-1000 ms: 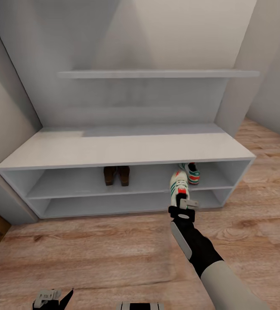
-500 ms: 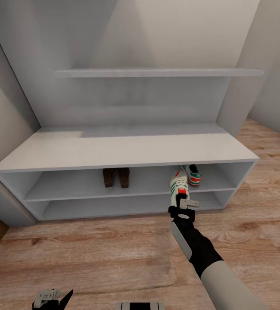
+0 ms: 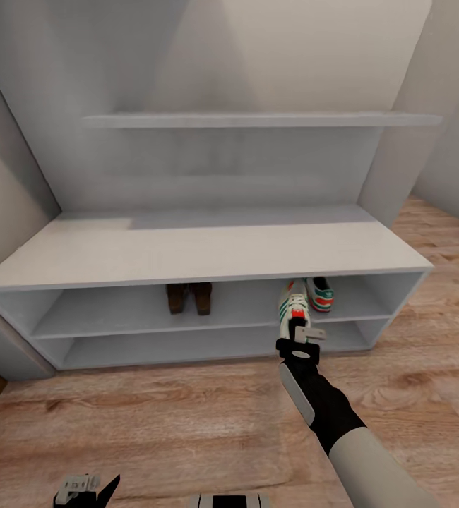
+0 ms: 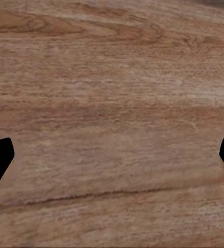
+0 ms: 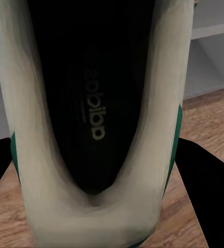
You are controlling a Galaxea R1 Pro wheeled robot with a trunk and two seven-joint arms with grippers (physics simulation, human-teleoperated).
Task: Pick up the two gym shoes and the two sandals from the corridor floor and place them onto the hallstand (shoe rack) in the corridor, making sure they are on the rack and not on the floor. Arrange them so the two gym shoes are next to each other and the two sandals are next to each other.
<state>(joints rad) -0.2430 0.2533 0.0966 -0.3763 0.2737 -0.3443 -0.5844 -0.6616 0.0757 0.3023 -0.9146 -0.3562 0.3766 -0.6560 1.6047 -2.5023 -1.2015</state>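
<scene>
White gym shoe (image 3: 294,305) gripped heel-first in your right gripper (image 3: 299,337).
Left gripper (image 4: 112,160) gapes over bare floor (image 4: 112,77); second gym shoe (image 3: 320,293) sits shelved.

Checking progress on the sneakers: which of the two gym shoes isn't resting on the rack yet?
The nearer gym shoe, held by the right gripper at the rack's front edge; the other gym shoe sits on the upper shelf.
</scene>
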